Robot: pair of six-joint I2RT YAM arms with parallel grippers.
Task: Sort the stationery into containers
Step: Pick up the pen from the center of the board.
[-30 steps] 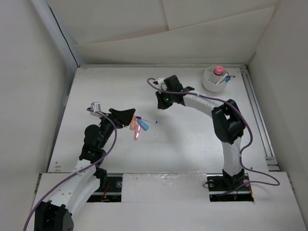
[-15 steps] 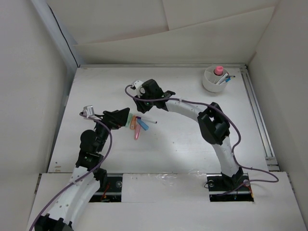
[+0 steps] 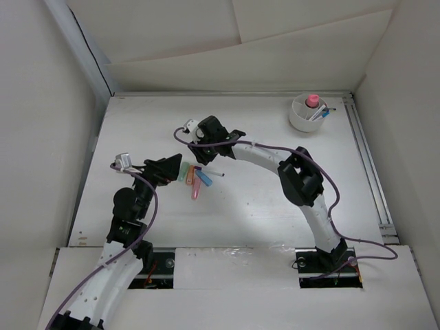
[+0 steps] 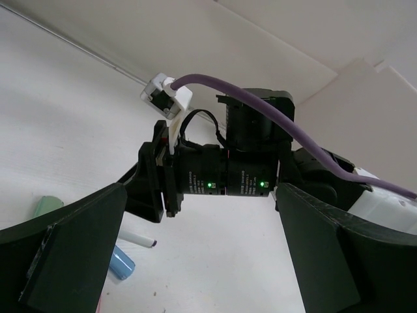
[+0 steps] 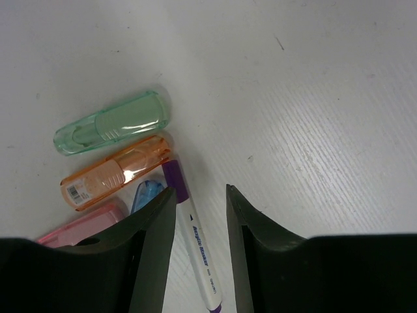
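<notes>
Right gripper (image 5: 201, 195): I see jaws apart, straddling purple-tipped marker (image 5: 195, 254).
Left gripper (image 4: 201, 192): apart, empty.
Blue highlighter (image 5: 147, 193): mostly hidden.

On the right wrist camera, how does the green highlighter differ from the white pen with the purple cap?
The green highlighter is stubby and see-through; the white pen is slim and opaque, with printed lettering. The highlighter lies crosswise, clear of the right gripper; the pen runs lengthwise between its open jaws. Both lie flat on the table.
</notes>
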